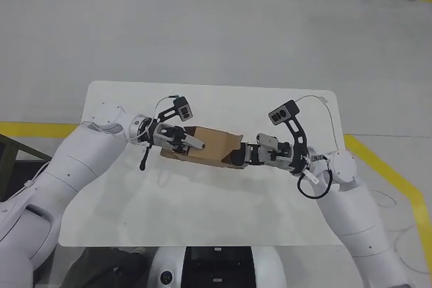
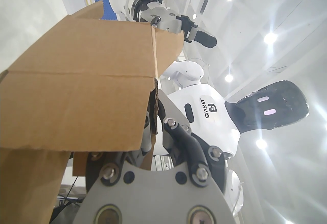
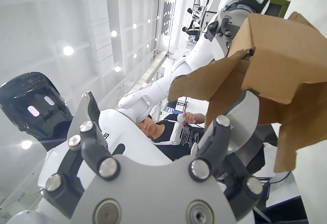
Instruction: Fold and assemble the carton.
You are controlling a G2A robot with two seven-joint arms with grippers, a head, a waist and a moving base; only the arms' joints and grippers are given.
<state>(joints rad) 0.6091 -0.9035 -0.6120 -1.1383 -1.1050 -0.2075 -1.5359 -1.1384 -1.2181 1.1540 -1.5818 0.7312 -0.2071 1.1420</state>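
A brown cardboard carton (image 1: pixel 212 146) is held above the white table (image 1: pixel 201 209), between my two arms. It is partly unfolded, with loose flaps (image 3: pixel 199 82) at the right arm's end. My left gripper (image 1: pixel 193 142) is shut on the carton's wall, whose corrugated edge (image 2: pixel 154 105) runs down between the fingers. My right gripper (image 1: pixel 241 155) is open at the other end. One of its fingers (image 3: pixel 244 110) lies under the carton's flap and the other (image 3: pixel 86 107) stands free. Across the carton (image 2: pixel 76 82), the left wrist view shows the right gripper's free black fingertip (image 2: pixel 204 38).
The table has rounded corners, and bare surface lies in front of and behind the carton. A black cable (image 1: pixel 144 155) hangs from the left wrist. Yellow floor tape (image 1: pixel 29 129) runs past both sides of the table.
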